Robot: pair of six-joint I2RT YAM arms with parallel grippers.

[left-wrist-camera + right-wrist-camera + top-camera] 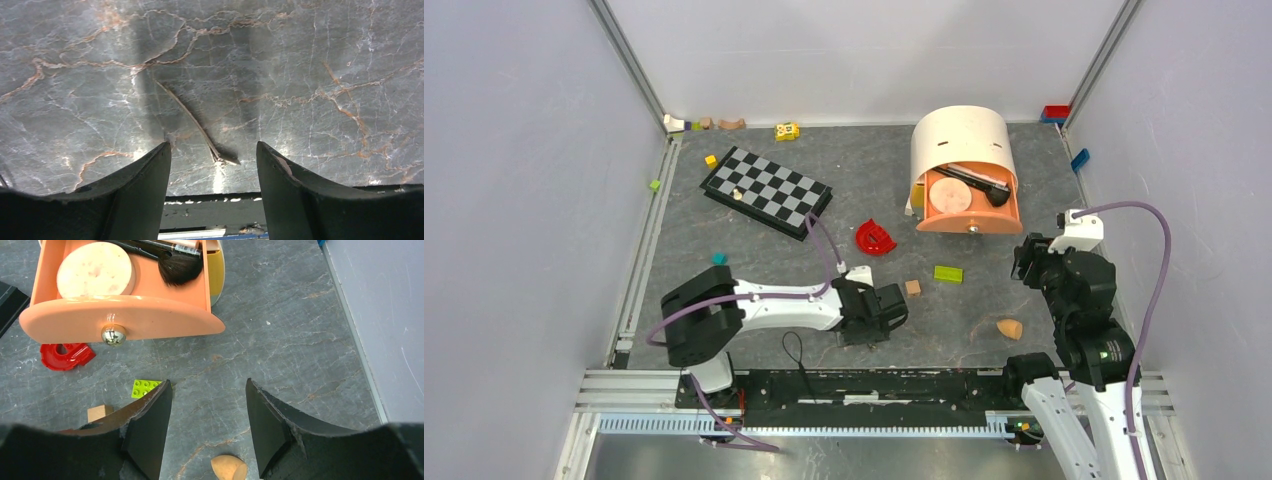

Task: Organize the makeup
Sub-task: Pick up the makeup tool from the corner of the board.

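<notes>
"Orange teardrop sponge (1010,328): where did it lie?" asked the student.

"Loose on the table (974,300), just beside the right arm and on the base side of the right gripper (207,385). In the right wrist view it sat at the bottom edge, between the two fingers but behind their tips. The other makeup in view, a round peach compact (95,270) and a black-handled brush (177,267), lay in the open orange drawer (120,320), ahead of those tips."

"And the jaws?"

"Both pairs stood spread, with nothing between them. The left gripper (214,146) hung over a thin twig-like piece on the table, well apart from the sponge. The right arm was plainly the nearer."

"On what did the coming move turn?"

"Probably on drawing the right gripper back toward its own base before descending, since the sponge lay rearward of the jaws. Its long axis appeared to run roughly across the table, though the taper was too small to read with confidence."
</notes>
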